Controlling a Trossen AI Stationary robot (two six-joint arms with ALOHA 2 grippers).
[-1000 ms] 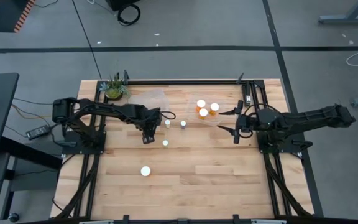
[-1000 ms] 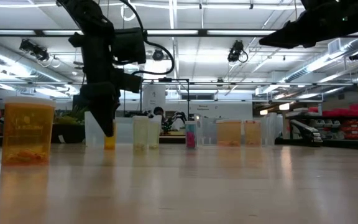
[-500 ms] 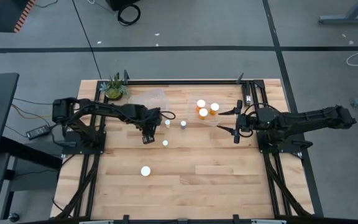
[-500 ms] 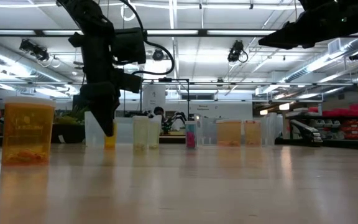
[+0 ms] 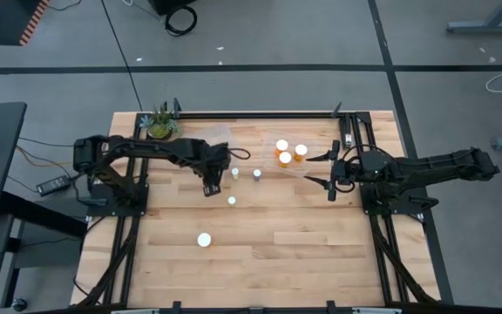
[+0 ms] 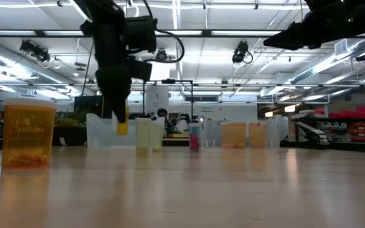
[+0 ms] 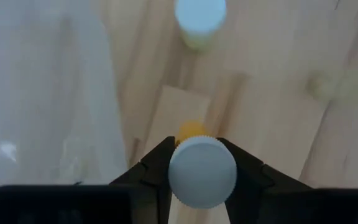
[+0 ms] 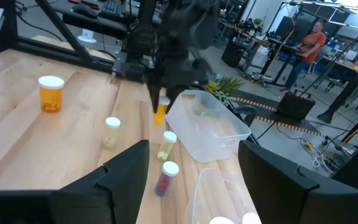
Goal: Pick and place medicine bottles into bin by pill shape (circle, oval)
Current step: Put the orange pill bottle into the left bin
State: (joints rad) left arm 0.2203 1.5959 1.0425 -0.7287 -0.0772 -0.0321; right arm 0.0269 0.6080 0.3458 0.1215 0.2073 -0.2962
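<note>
A small orange medicine bottle with a white cap (image 7: 202, 172) hangs clear of the wooden table (image 5: 277, 244), clamped in the left gripper (image 5: 209, 186), with a clear plastic bin (image 8: 210, 127) just beside it. The right gripper (image 5: 332, 174) waits with fingers apart, the cluster of orange bottles (image 5: 288, 153) near it.

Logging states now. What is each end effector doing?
Left end effector: closed on a white-capped orange bottle, lifted.
Right end effector: open, empty.

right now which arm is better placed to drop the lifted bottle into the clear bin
Left. The left pincer already grips the orange bottle off the table beside the clear bin. The right pincer hangs open, farther away.
</note>
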